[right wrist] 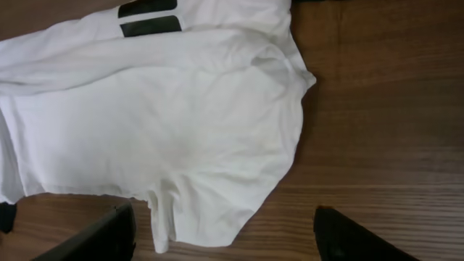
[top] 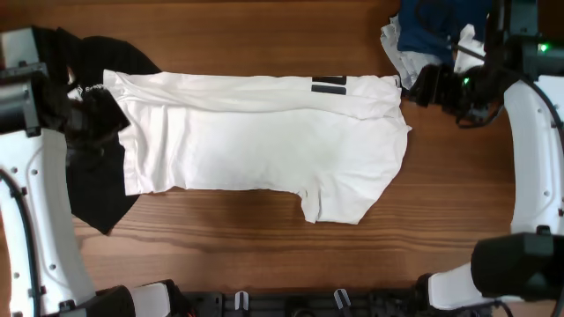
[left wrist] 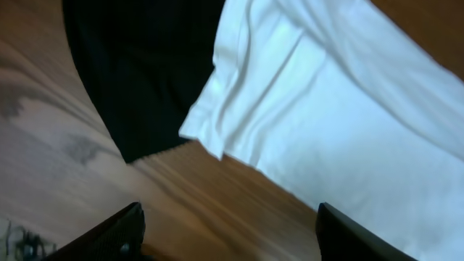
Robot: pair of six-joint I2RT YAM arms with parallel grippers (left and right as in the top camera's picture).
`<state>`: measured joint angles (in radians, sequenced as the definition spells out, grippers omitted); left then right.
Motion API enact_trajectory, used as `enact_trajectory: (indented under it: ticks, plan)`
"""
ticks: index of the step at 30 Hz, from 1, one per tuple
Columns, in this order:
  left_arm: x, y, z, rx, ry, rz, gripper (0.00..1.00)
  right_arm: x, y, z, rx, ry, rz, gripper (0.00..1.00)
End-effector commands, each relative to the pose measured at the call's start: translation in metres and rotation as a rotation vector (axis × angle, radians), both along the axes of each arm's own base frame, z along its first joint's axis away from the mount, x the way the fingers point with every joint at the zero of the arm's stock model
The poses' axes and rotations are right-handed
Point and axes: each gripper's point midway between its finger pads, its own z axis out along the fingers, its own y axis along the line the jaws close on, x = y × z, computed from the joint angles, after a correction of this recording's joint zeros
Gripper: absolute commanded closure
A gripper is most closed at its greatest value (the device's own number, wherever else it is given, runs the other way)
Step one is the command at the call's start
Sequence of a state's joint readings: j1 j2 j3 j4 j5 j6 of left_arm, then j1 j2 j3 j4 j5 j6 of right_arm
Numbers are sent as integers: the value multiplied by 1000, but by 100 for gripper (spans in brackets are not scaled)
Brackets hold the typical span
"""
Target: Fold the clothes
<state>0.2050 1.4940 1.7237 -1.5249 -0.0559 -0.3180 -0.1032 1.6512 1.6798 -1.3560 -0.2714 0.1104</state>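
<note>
Overhead, the white T-shirt (top: 264,141) lies flat across the middle of the wooden table (top: 264,255), its long axis running left to right. A strip of black print (top: 329,85) shows along the far edge, and one sleeve (top: 339,202) juts toward the near side at the right end. The left end overlaps a black shirt (top: 97,194). A blue and pale grey pile (top: 423,26) sits in the far right corner, just beside the T-shirt's far right corner. Each arm stands at one end of that axis. The left gripper (left wrist: 228,217) hangs over the black shirt with its fingers apart and empty, and the hem corner lies ahead and to their right. The right gripper (right wrist: 223,217) is likewise spread and holding nothing, with the sleeve directly ahead. Judging by this, the right arm is nearer the loose sleeve — likely the next part to tuck in.
</note>
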Motion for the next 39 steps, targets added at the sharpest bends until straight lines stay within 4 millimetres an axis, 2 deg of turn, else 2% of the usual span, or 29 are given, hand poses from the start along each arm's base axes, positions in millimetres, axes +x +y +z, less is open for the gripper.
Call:
enact_trajectory:
  ticks: [1, 3, 7, 8, 10, 12, 14, 17, 22, 29, 33, 39]
  plan:
    - [-18, -20, -39, -122, 105, 14, 24, -32, 10, -8, 25, 4, -6, 16]
    - [-21, -28, -60, -148, 135, 4, 23, -43, 14, -23, 32, 25, -4, 14]
    - [-27, -42, -116, -169, 195, -37, 21, -54, 32, -54, 65, 70, 31, 14]
    - [-28, -47, -134, -168, 204, -52, 21, -54, 37, -63, 67, 73, 43, 14]
    - [-32, -52, -158, -168, 216, -69, 21, -54, 45, -75, 70, 73, 51, 14]
    - [-41, -52, -188, -154, 235, -29, 20, -53, 55, -85, 77, 66, 63, 14]
    - [-47, -47, -202, -128, 244, 6, 21, -50, 60, -87, 78, 50, 74, 14]
    - [-47, -39, -214, -86, 228, 49, 21, -44, 61, -86, 78, 23, 79, 14]
    - [-41, -27, -219, -30, 180, 151, 23, -39, 62, -85, 78, 3, 81, 14]
    - [-39, -16, -221, 30, 168, 179, 34, -33, 62, -83, 78, -23, 82, 14]
    - [-39, -14, -230, 40, 196, 179, 36, -29, 62, -82, 76, -42, 82, 13]
    - [-46, 0, -240, 126, 256, 188, 45, -28, 58, -84, 53, -43, 75, 14]
